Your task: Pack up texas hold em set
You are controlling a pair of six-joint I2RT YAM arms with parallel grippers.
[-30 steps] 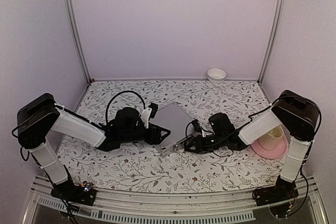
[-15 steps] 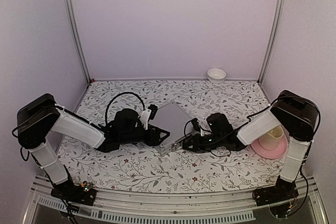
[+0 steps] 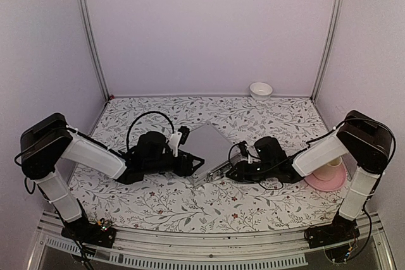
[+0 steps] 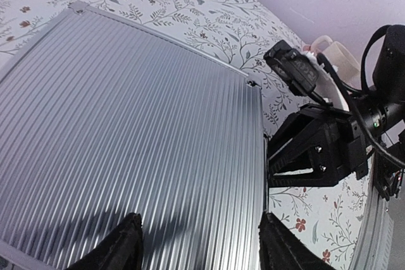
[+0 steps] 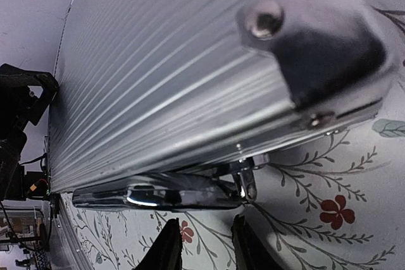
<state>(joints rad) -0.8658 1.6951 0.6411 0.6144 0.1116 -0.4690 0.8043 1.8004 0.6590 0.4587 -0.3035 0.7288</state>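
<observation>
The silver briefcase [image 3: 207,145] lies shut and flat near the middle of the floral desk [image 3: 158,210], so nothing of its inside can be made out. From above, both black wrists crowd its near edges and cover parts of them: the left tool [image 4: 199,251] is at the case's near left side, the right tool [image 5: 204,248] at its near right side. In the left wrist view the fingers [image 4: 123,251] are cut off by the bottom border; they stand spread wide over the ribbed lid with nothing between them, and whether they touch it cannot be told. The right wrist view is blurred up close: the case's front edge fills it, with a rounded corner cap [image 5: 316,55], a small latch [image 5: 248,180] and the chrome handle [image 5: 152,195] lying along the edge. That tool's fingers [image 5: 243,245], also cut off at the bottom, are a little apart and pinch nothing, just below the handle over bare desk. A cream cup [image 3: 329,167] stands on a pink plate [image 3: 318,183], partly hidden by the right arm. A white bowl [image 3: 261,89] sits well apart by the back wall
</observation>
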